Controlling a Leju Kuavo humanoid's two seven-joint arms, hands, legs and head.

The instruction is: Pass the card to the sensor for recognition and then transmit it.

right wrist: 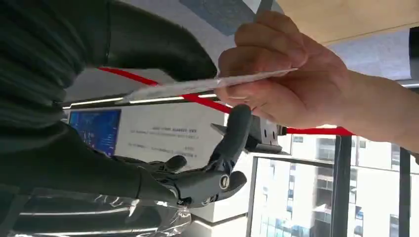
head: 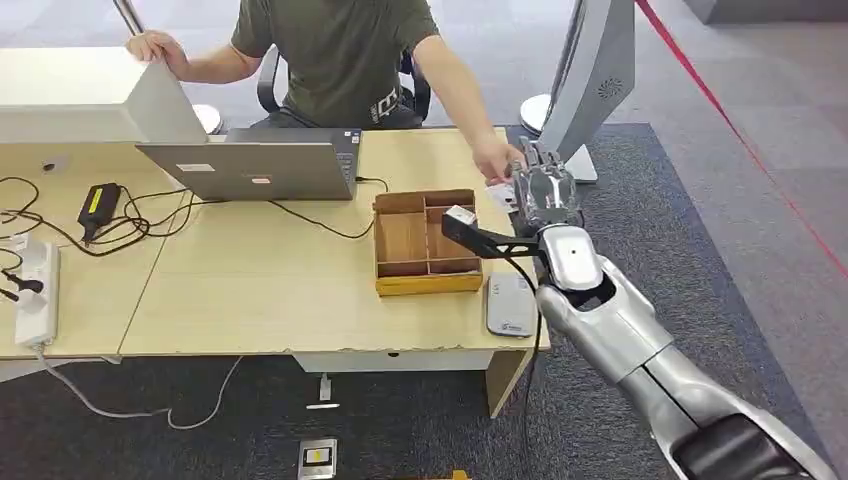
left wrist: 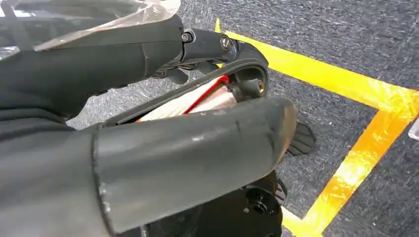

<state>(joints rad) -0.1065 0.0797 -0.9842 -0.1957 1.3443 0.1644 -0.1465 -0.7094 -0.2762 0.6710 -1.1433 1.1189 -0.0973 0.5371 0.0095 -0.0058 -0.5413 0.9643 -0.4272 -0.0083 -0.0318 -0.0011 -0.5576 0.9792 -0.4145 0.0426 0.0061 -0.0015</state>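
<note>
The robot's right hand is raised over the far right corner of the wooden desk, beyond the wooden compartment box that serves here as landmark. A person's hand, reaching across from the seated person behind the desk, meets the robot hand at that corner. In the right wrist view the white card appears edge-on as a thin strip: the person's hand pinches one end between thumb and fingers, while the other end runs toward the robot's thick grey thumb. Whether the thumb still presses the card cannot be told; the darker fingers stand apart from the card with a clear gap, half curled rather than extended. In the head view the card is a small white patch beside the robot hand, beyond and to the right of the box.

The grey card sensor lies flat on the desk, just right of the box's near corner. An open laptop stands left of the box, and a white power strip lies far to the left.

The left hand hangs above dark carpet marked with yellow tape; whether its fingers are spread or curled cannot be told.
</note>
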